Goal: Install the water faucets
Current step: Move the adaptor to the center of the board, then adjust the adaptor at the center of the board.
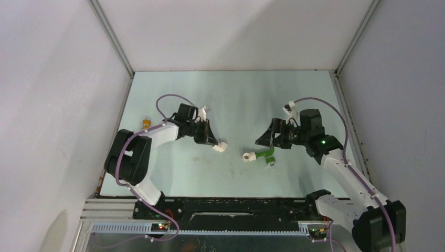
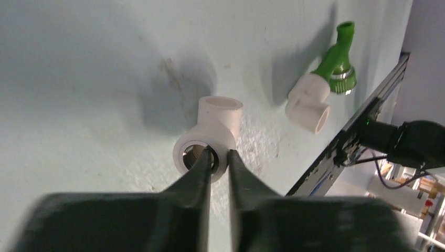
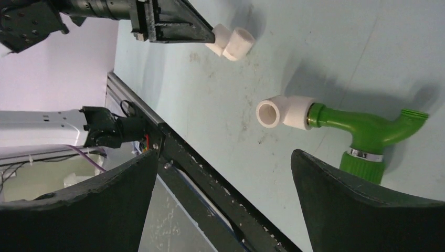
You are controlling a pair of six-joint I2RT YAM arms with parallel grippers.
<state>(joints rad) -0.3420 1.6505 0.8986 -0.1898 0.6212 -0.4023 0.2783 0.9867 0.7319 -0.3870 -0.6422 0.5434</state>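
A green faucet (image 1: 268, 154) lies on the table, its end screwed into a white elbow fitting (image 1: 250, 156). In the right wrist view that green faucet (image 3: 367, 131) and its elbow (image 3: 286, 112) lie just ahead of my open right gripper (image 3: 223, 155), which hovers beside it (image 1: 266, 138) and holds nothing. My left gripper (image 2: 220, 153) is shut on the rim of a second white elbow fitting (image 2: 220, 121), with one finger inside its threaded opening and the other outside. From above, this fitting (image 1: 220, 147) sits at the left gripper's tip. A small orange faucet (image 1: 146, 124) lies by the left wall.
Grey walls enclose the pale green table (image 1: 236, 94) on three sides. A black rail (image 1: 231, 207) runs along the near edge between the arm bases. The green faucet's assembly (image 2: 336, 58) lies a short way right of the held fitting.
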